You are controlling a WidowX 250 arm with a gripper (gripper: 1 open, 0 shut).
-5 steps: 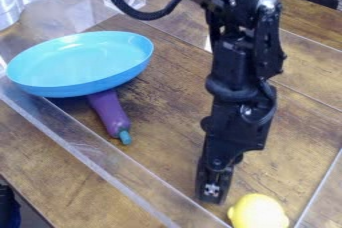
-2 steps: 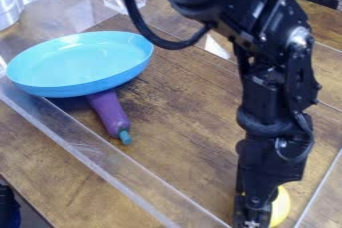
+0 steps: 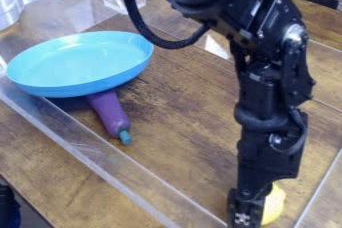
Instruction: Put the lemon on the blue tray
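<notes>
Gripper [image 3: 249,212] sits at the near right corner of the scene, pointing straight down, with its jaws closed on the lemon. Between them I see only a sliver of the lemon [image 3: 274,208]; the rest hides behind the black fingers. A second ago the tool stood further left and the whole fruit showed beside it, so I have swung right and dropped over it. I judge the grasp is made, with the lift begun. The blue tray [image 3: 80,62] lies far left, well apart, empty, and the purple eggplant [image 3: 111,114] rests against its near rim. A clear plastic sheet [image 3: 100,157] crosses the wooden table [image 3: 181,102], its edge running toward the gripper. Open wood between fruit and tray gives me room, provided I lift over that edge and the eggplant.
</notes>
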